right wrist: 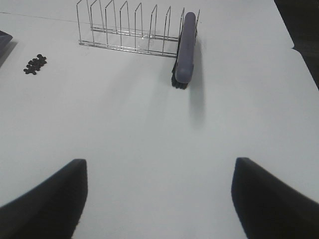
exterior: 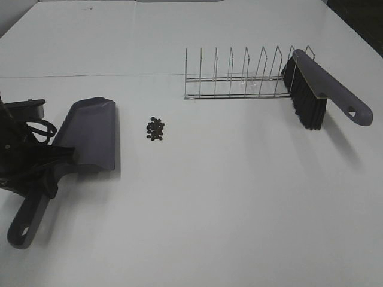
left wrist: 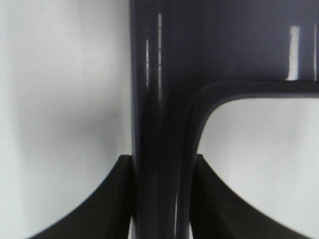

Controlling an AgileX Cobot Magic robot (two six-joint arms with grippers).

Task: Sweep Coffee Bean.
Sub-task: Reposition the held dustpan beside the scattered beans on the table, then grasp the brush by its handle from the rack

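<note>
A small pile of dark coffee beans lies on the white table, just right of the grey dustpan; the beans also show in the right wrist view. My left gripper is shut on the dustpan's handle, both fingers pressed against it. The grey brush with black bristles rests in the right end of a wire rack. My right gripper is open and empty, out of the exterior view, well short of the brush.
The wire rack stands at the back, with several empty slots. The table's right edge runs beside a dark floor.
</note>
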